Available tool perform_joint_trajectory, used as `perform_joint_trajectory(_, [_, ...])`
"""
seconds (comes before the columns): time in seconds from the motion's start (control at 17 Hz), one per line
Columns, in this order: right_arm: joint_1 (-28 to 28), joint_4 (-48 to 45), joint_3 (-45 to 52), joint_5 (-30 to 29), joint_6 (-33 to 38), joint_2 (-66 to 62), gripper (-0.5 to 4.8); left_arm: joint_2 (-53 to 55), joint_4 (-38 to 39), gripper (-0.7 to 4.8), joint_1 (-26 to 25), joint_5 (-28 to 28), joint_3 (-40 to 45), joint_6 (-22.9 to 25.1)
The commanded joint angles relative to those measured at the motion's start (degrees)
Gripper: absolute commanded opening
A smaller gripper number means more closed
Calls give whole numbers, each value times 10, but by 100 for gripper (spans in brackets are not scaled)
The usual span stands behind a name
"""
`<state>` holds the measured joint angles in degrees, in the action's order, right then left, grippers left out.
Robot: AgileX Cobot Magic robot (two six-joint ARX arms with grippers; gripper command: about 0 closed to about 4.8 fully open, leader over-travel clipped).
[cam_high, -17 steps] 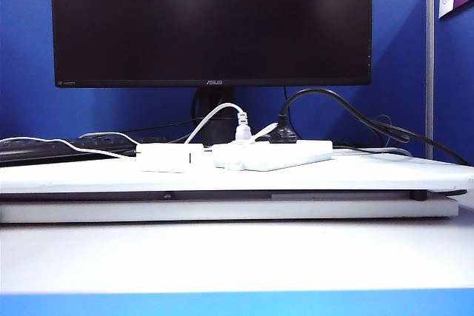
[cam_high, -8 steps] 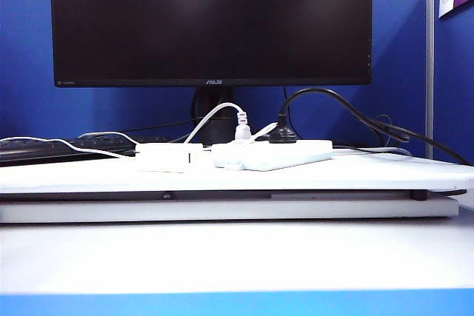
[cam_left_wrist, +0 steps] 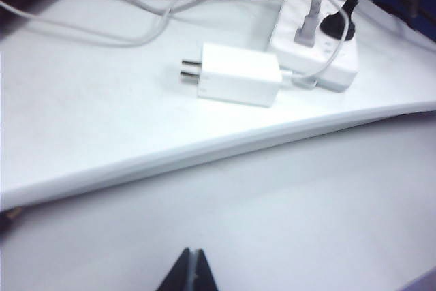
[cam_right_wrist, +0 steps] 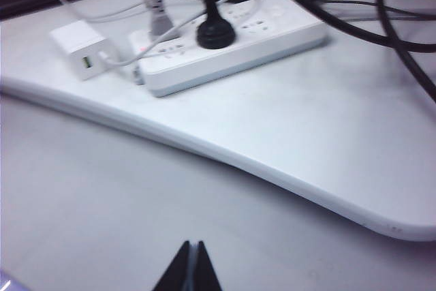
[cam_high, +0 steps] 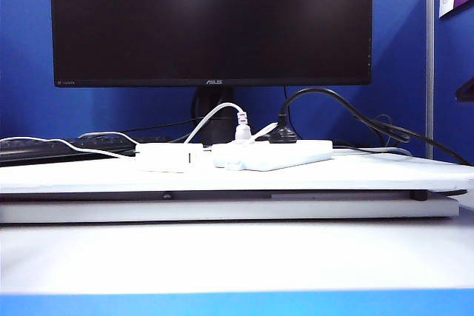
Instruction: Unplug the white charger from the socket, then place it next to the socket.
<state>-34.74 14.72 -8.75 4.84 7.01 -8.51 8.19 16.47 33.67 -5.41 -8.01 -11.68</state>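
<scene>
I see the monitor [cam_high: 211, 20] filling the back, black screen, "ASUS" readable on its lower bezel. Below it the white board [cam_high: 237, 175] carries everything else. On it lies the socket [cam_high: 274, 155], flat, with a black plug [cam_high: 283, 135] and a grey plug [cam_high: 242, 129] seated in it. The charger [cam_high: 169, 158] lies on the board just beside the socket's end, unplugged, prongs bare in the left wrist view [cam_left_wrist: 238, 83]; a small green mark shows on one face (right wrist view, too small to read). Left gripper [cam_left_wrist: 189, 270] clenched, empty, hanging over the bare table well short of the board. Right gripper [cam_right_wrist: 189, 267] likewise clenched, holding nothing, near the board's edge.
</scene>
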Motion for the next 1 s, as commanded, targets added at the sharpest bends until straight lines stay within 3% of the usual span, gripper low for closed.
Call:
perform_joint_trajectory(0.06, [0,-15,38,15,6,0,-6,0,-69,-5,0,1,46,-3])
perform_joint_trajectory(0.59, [0,-17,72,8,4,-1,-6,0,-92,-5,0,8,76,105])
perform_joint_trajectory(0.83, [0,-17,72,-23,3,-1,-6,0,-89,-5,0,68,76,113])
perform_joint_trajectory(1.0, [0,-16,72,-20,2,-1,-6,0,-78,-5,0,82,76,113])
